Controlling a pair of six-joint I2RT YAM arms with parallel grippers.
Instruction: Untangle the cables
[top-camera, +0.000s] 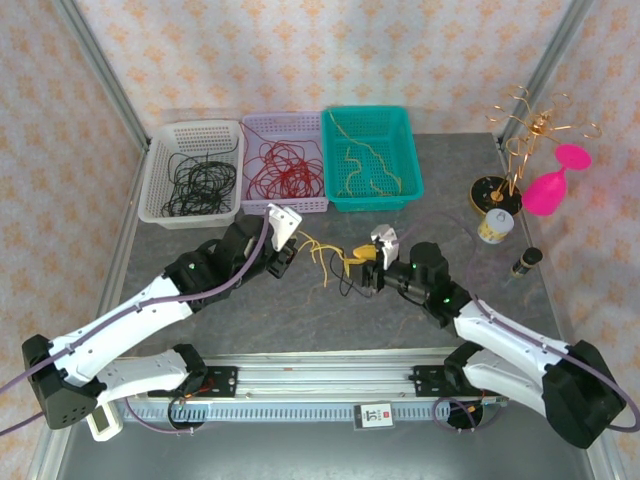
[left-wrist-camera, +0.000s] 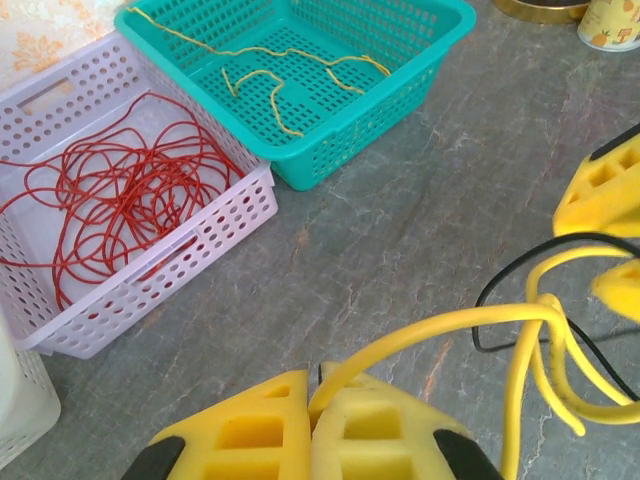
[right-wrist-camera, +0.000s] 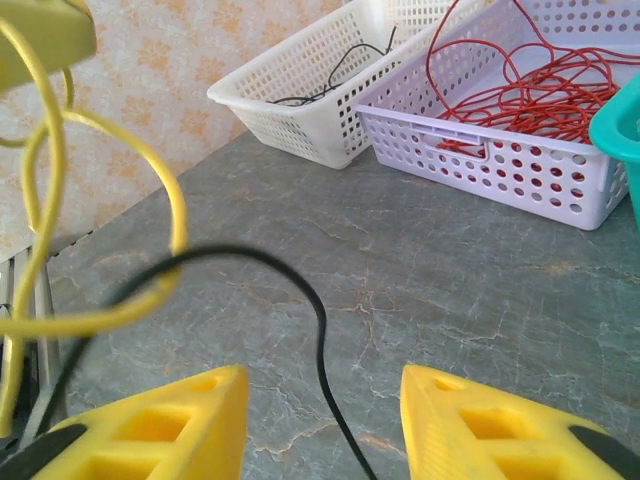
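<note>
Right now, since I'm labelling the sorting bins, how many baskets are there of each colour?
White basket: 1
Lilac basket: 1
Teal basket: 1
Total: 3

A yellow cable (left-wrist-camera: 470, 318) looped loosely out from the pinch of my left gripper (left-wrist-camera: 313, 415), and a thin black cable (right-wrist-camera: 240, 252) crossed through its loops. Farther back, red cables (top-camera: 285, 168) lay heaped in the lilac basket (top-camera: 290, 206), black coils (top-camera: 200, 180) in the white basket (top-camera: 152, 180), and yellow strands (top-camera: 365, 165) in the teal basket (top-camera: 375, 200).
</note>
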